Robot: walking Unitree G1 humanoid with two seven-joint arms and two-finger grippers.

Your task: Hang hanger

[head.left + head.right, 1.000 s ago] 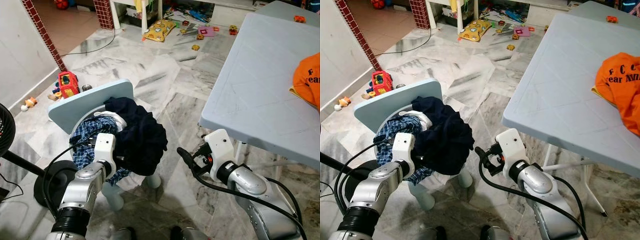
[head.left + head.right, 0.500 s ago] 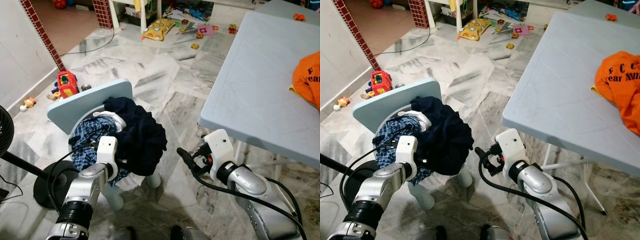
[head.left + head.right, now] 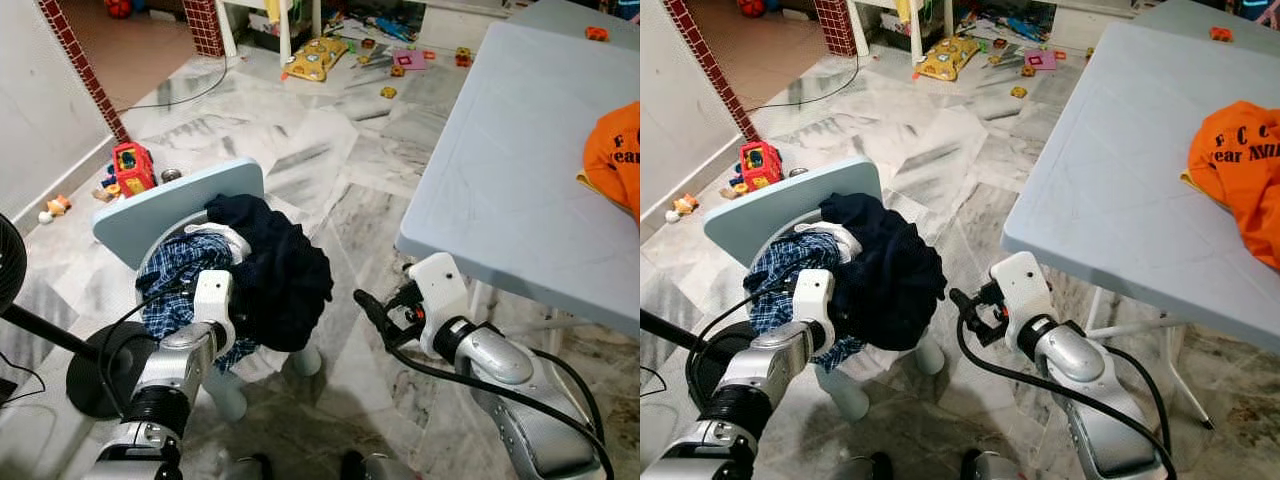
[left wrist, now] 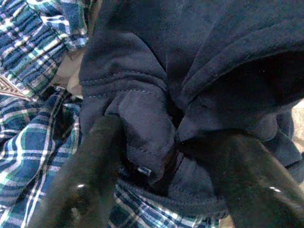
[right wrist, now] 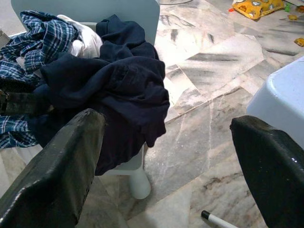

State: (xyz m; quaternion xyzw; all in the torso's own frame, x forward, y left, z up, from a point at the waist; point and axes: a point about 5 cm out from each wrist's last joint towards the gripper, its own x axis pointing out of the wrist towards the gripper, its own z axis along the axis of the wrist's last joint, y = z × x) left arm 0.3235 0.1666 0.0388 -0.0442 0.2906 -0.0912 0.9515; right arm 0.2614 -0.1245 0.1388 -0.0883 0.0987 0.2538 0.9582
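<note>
Left wrist view — fingers (image 4: 90, 175) straddling navy garment (image 4: 199, 71)

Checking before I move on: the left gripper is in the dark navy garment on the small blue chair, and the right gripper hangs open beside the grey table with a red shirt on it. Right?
One thing is off: the shirt on the grey table is orange, as the right eye view shows. The rest holds: the left gripper is in the dark navy garment on the small blue chair, and the right gripper hangs open beside the table.
</note>
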